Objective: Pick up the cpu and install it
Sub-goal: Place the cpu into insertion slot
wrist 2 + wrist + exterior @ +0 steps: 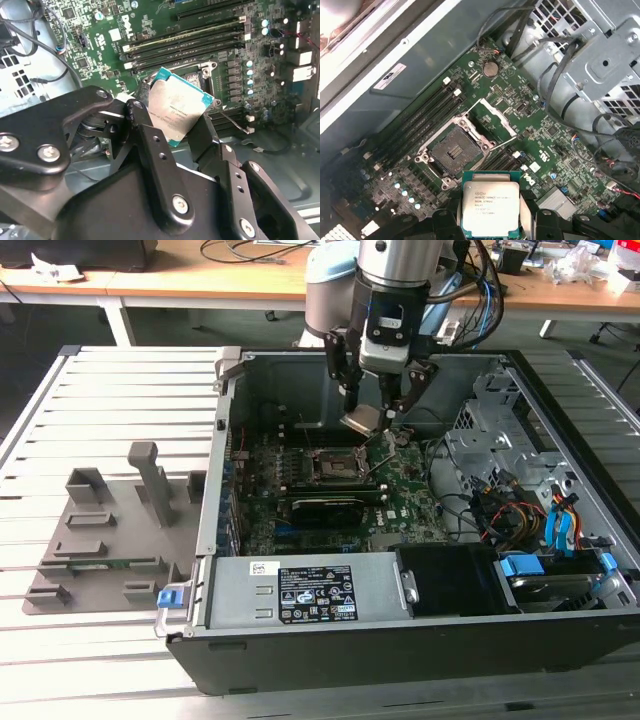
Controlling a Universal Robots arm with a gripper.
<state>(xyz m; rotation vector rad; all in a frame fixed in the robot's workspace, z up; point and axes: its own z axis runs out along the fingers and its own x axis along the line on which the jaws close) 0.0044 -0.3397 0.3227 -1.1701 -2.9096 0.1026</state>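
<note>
Gripper (pixel 368 414): pinching cpu (pixel 362 421) over case (pixel 213 490);
Socket (pixel 335 466): open, at cpu's 7 o'clock in exterior view;
Cables (pixel 482 506): 4 o'clock

cpu (pixel 491 207) in tool (pixel 377 408), over motherboard (pixel 545 150), near socket (pixel 454 151)

silver arm (pixel 398 260), pale blue joint cap (pixel 325 285); black hand (pixel 378 405), silver screws (pixel 181 204); black cables (pixel 482 290).
</note>
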